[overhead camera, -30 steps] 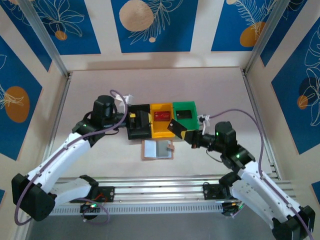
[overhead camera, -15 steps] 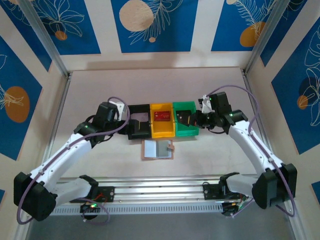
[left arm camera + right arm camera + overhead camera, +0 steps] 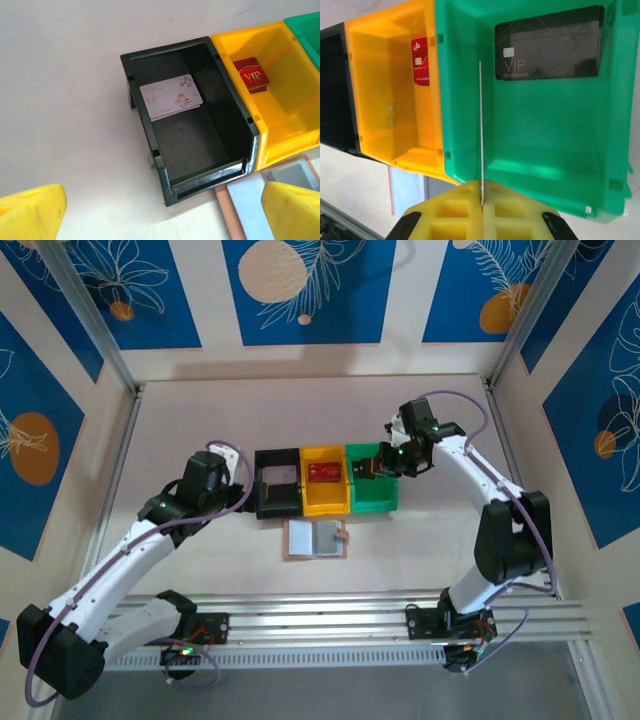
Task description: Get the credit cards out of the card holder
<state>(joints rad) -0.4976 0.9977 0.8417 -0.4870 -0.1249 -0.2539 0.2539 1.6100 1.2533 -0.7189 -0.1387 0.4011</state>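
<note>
Green plastic forms the bin (image 3: 530, 150) where a black card (image 3: 549, 42) lies flat, printed "VIP" in pale letters under a chip, with a line of small print beneath too fine to read. Over that bin the right gripper (image 3: 482, 192) has its fingers pressed together on a thin card (image 3: 481, 125), seen edge-on as a white line. Next to it, the yellow bin (image 3: 280, 100) has a red card (image 3: 251, 75) marked "VIP" in gold. The black bin (image 3: 200, 145) holds a pale card (image 3: 171, 96) with a blossom print and faint lettering I cannot read for sure. The left gripper (image 3: 161, 212) hangs near this bin, fingers spread wide, holding nothing. The card holder (image 3: 315, 538) lies open on the table (image 3: 200, 420), just in front of the bins.
</note>
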